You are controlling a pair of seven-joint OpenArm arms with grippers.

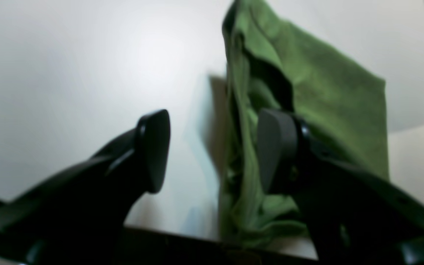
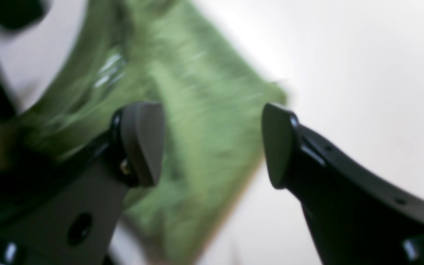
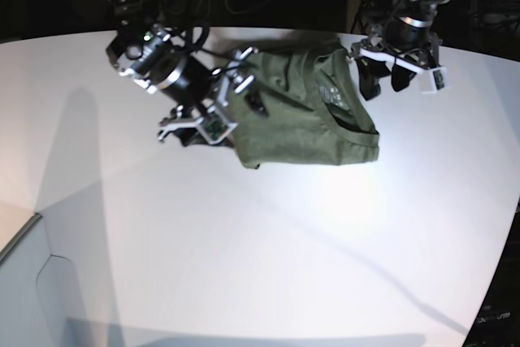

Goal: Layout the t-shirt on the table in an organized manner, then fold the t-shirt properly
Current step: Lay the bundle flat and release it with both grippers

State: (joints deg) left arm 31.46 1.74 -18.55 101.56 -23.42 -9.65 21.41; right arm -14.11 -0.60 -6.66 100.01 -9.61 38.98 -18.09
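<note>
T-shirt [image 3: 301, 119] bunched up at far side of the table [image 3: 244, 241], both claws spread, nothing pinched.

Left gripper [image 1: 214, 151] hangs w/ jaws apart right next to a fold of the shirt; one pad sits in front of the cloth, but no cloth betw. the pads. Right gripper [image 2: 212, 143] is also wide apart above the shirt's flat part, view very blurred. From where I stand the shirt is a rumpled lump betw. the two arms, collar turned toward its right edge. Risk, imo: shirt isn't laid flat yet, so a fold from here would trap creases; a claw closing on that bunched fold could grab 2 layers and drag the whole lump. White mark [image 3: 331, 93] near the collar is there but too small to read; no brand legible.
</note>
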